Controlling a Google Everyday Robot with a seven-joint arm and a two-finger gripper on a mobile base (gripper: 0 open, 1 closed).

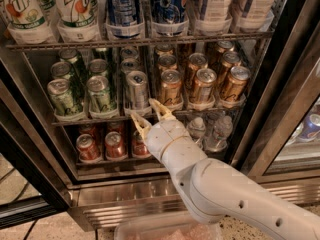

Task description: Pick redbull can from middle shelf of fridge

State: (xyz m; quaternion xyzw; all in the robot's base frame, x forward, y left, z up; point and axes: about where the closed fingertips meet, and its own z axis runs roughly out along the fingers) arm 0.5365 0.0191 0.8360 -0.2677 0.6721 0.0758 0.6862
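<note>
Gripper (145, 112): jaws apart, just below redbull can (136, 88), middle shelf (90, 119) front. I must lift, straddle can squarely, spare gold can (170, 86).

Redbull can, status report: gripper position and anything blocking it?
Gripper open, just below and in front of the redbull can. Can upright at middle shelf front, ungripped. Green can and gold can close on either side.
</note>
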